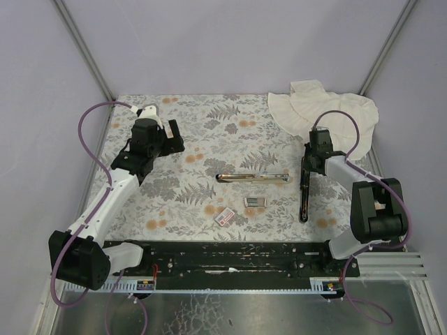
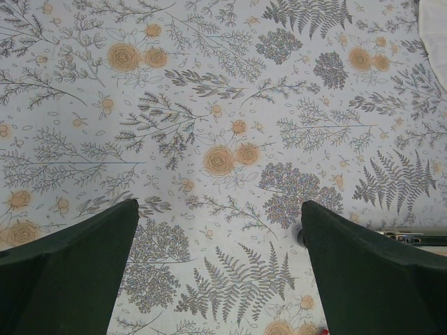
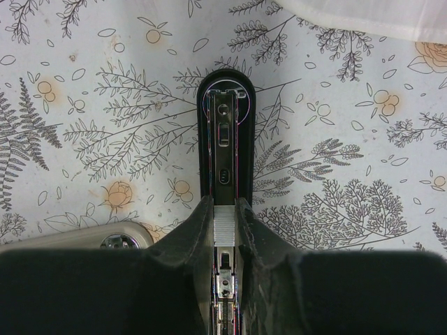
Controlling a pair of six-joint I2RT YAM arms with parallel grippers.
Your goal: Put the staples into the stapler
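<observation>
At 3 o'clock on the tabletop (image 1: 209, 139) the right hand (image 3: 224, 204) is pinched on the staples (image 3: 225, 234), probably seating them straight in the stapler (image 3: 225, 132) channel; the left hand (image 2: 220, 209) idles open at 10 o'clock, and the box (image 1: 225, 218) lies near 6.

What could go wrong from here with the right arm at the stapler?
1. The right gripper appears to pinch the staples in line with the stapler and its narrow channel. A slight skew could jam the strip or drop it.
2. The left gripper hangs open over the tablecloth, away from the stapler. Nothing braces the stapler, so pushing the strip in may slide it.
</observation>
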